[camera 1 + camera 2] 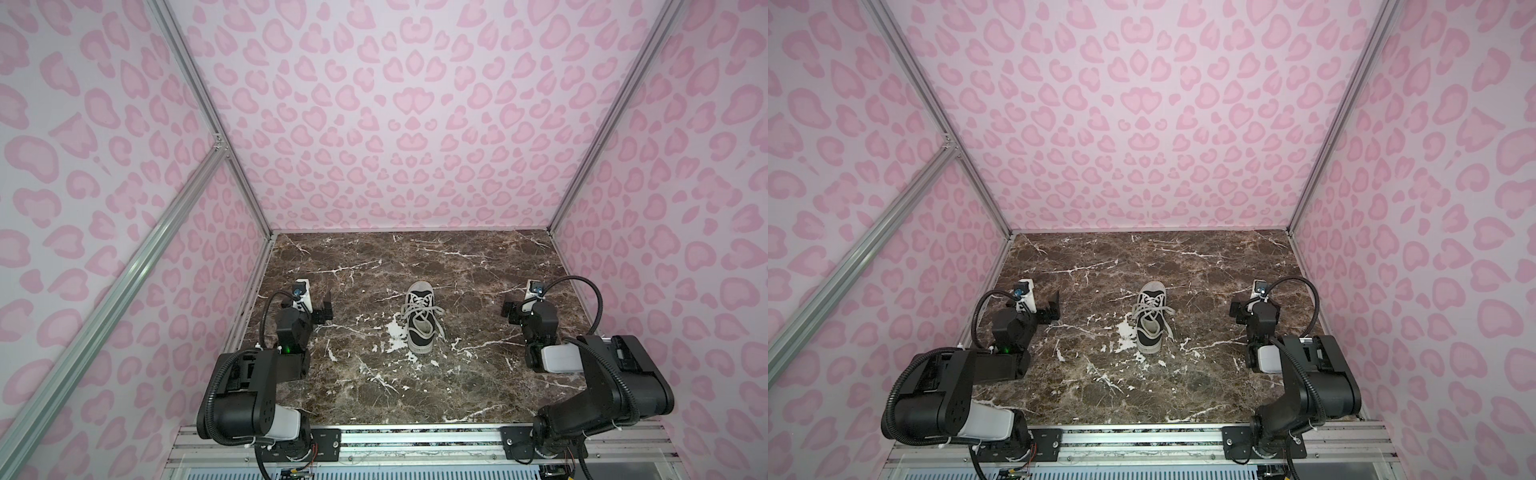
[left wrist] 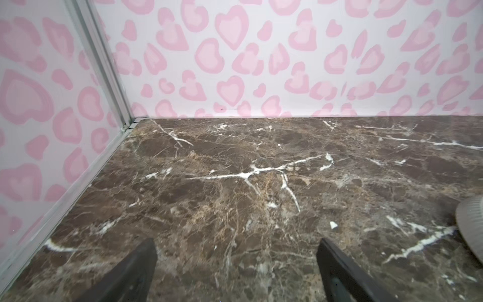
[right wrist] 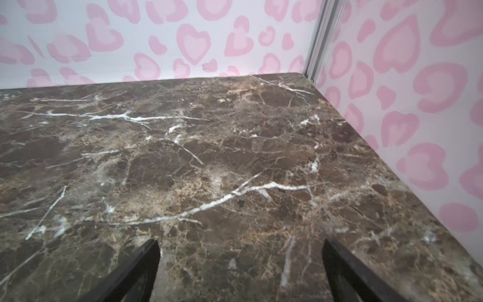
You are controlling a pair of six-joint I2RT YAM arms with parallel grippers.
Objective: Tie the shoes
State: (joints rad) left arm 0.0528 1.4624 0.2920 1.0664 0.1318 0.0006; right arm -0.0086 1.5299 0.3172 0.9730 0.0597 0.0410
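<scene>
One black low-top shoe (image 1: 420,332) (image 1: 1151,334) stands in the middle of the marble table, its white toe cap toward the back wall and its heel toward the arms. Its off-white laces (image 1: 420,311) (image 1: 1150,311) lie in loose strands and loops across the tongue and opening; one end trails off the right side. My left gripper (image 1: 322,311) (image 1: 1050,308) (image 2: 237,241) hovers open well to the shoe's left, with nothing between its fingers. The left wrist view catches only the toe cap's edge (image 2: 471,224). My right gripper (image 1: 509,311) (image 1: 1237,309) (image 3: 241,241) is open and empty, well to the shoe's right.
The brown marble tabletop (image 1: 374,386) is boxed in by pink heart-patterned walls (image 1: 395,124) on three sides, with aluminium posts at the back corners. Both arm bases sit on a rail (image 1: 415,440) along the front edge.
</scene>
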